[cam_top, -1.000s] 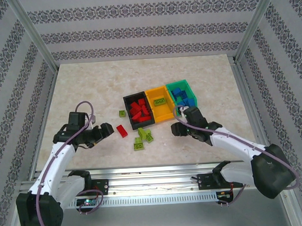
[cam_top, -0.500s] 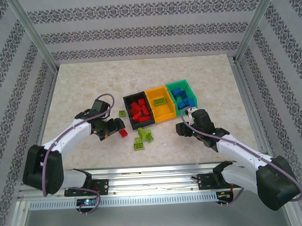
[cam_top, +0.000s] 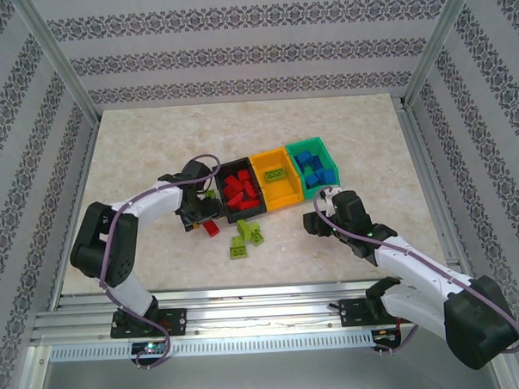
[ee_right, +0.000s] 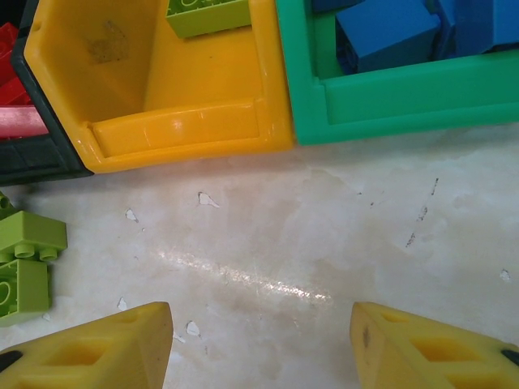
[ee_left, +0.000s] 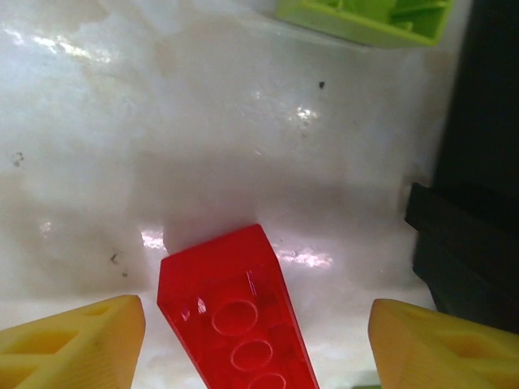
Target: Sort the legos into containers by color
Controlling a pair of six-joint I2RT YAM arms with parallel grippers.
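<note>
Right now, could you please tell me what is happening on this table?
The left gripper is down over a red brick on the table near the black bin, open fingers either side of it. The right gripper hangs open and empty over bare table before the yellow bin and teal bin. Several green bricks lie loose.

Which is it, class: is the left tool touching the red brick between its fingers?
Apart. The left wrist view shows bare table between the red brick and both fingers of the left tool.
</note>
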